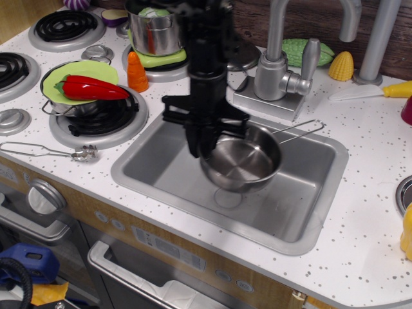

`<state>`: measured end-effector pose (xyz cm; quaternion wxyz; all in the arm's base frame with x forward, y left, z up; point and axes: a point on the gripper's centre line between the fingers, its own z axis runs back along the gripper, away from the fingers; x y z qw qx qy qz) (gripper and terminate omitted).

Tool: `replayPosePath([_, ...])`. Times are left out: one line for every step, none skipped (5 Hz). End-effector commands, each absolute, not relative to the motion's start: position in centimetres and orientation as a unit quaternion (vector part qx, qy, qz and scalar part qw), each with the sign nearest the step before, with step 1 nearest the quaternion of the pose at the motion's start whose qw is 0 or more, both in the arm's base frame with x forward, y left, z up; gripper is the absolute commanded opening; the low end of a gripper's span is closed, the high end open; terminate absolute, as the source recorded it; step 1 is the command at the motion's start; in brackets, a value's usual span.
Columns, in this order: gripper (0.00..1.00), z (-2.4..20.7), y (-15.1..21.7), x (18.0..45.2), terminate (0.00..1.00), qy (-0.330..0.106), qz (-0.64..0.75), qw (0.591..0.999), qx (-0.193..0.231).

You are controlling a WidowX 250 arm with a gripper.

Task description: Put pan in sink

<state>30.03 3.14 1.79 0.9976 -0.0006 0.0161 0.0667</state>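
The small shiny steel pan hangs over the middle of the grey sink, above the drain, its wire loop handle pointing right toward the faucet base. My black gripper comes down from above and is shut on the pan's left rim, holding it clear of the sink floor. The drain is partly hidden under the pan.
A faucet stands behind the sink. A dark pan with green plate and red pepper sits on the left burner, tongs in front of it. A steel pot, orange carrot, lid and corn stand at the back.
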Motion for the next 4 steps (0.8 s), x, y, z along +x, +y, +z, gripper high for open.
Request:
replayPosePath([0.00,2.5,6.2,28.7,0.00,-0.028,0.011,1.000,0.007])
replayPosePath([1.00,1.6,6.5,28.8,0.00,-0.048,-0.022,0.998,0.024])
replayPosePath([1.00,1.3,5.9,29.6,0.00,-0.059,-0.024,0.997,0.035])
replayPosePath([1.00,1.3,5.9,29.6,1.00,-0.059,-0.024,0.997,0.035])
